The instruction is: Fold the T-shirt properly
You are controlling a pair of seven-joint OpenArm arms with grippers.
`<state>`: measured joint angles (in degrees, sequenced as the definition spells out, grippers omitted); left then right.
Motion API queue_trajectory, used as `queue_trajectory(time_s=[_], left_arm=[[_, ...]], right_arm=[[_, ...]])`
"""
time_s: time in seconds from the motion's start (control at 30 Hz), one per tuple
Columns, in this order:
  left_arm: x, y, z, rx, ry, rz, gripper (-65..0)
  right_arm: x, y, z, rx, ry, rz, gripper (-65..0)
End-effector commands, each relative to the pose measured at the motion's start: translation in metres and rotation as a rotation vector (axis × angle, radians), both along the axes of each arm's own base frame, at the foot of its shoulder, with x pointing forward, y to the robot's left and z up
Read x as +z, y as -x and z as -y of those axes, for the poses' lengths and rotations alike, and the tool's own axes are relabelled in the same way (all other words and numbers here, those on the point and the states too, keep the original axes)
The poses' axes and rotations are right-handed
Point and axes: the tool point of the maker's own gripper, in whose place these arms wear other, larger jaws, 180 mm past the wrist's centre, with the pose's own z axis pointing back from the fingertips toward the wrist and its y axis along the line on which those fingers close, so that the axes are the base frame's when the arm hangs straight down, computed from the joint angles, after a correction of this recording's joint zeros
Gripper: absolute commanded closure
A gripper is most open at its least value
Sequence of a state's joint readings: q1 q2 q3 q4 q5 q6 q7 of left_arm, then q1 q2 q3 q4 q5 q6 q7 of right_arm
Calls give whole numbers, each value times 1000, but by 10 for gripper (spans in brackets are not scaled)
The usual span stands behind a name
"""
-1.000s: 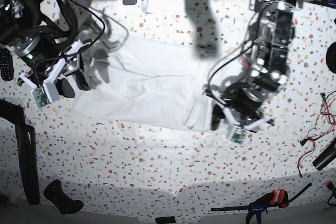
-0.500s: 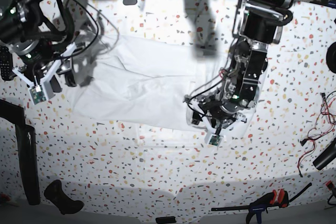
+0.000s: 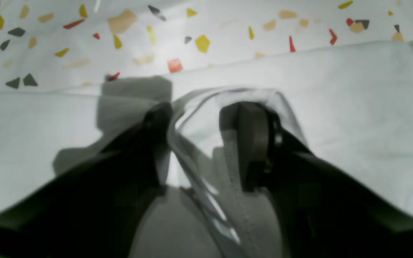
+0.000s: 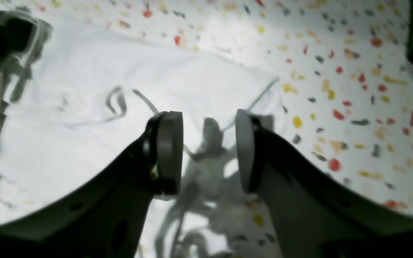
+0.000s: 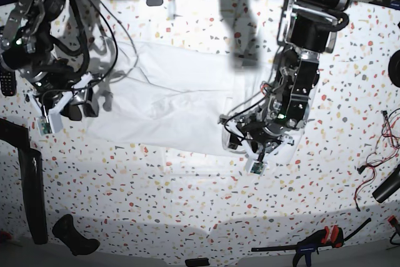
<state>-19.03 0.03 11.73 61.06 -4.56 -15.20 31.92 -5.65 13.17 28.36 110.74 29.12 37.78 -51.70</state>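
Observation:
The white T-shirt [image 5: 175,92] lies flat and wrinkled across the middle of the speckled table. My left gripper [image 5: 232,137] is down on its right edge. In the left wrist view a raised fold of the T-shirt [image 3: 353,107], with a seam running along it, fills the gap between the spread fingers of that gripper [image 3: 201,107]; the jaws stand apart. My right gripper [image 5: 80,109] hovers at the shirt's left edge. In the right wrist view it [image 4: 209,122] is open and empty, above the T-shirt's [image 4: 66,150] border, with its shadow below.
The terrazzo table [image 5: 187,198] extends in front of the shirt. A black remote [image 5: 6,76] and a black bar [image 5: 31,192] lie at the left, a dark handle [image 5: 75,236] at front left. A clamp [image 5: 319,242] and cables [image 5: 375,167] lie at the right.
The left arm came down from above the shirt onto its right edge and has held there for the last half second. The right arm turned and came down closer to the left edge.

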Motion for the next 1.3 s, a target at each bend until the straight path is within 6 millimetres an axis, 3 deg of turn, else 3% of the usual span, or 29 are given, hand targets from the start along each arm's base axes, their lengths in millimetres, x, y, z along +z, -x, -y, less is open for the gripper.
queue_trajectory(time_s=[0.0, 0.2, 0.23, 0.33, 0.63, 0.73, 0.93, 1.1, 1.27], left_arm=[[4, -3, 0, 1, -8, -7, -279], [4, -3, 0, 1, -8, -7, -279], [4, -3, 0, 1, -8, -6, -279], [4, -3, 0, 1, -8, -7, -279], [3, -3, -1, 0, -11, -13, -279], [3, -3, -1, 0, -11, -14, -279], [2, -2, -1, -1, -14, -21, -279], [2, -2, -1, -1, -14, -20, -279], [2, -2, -1, -1, -14, -20, -279]], right_arm=[[17, -7, -2, 18, -7, 52, -242], [21, -14, -5, 37, -1, -10, -243], [21, -15, -4, 37, 5, -22, -274], [20, -15, -3, 36, 19, -38, -481], [15, -13, 2, 18, 12, -50, -477], [-3, -12, 25, -70, -50, -104, -477], [-63, -4, 79, -251, -267, -258, -477], [-96, 7, 81, -215, -415, -334, -477], [-115, 22, 72, -189, -537, -440, -477]])
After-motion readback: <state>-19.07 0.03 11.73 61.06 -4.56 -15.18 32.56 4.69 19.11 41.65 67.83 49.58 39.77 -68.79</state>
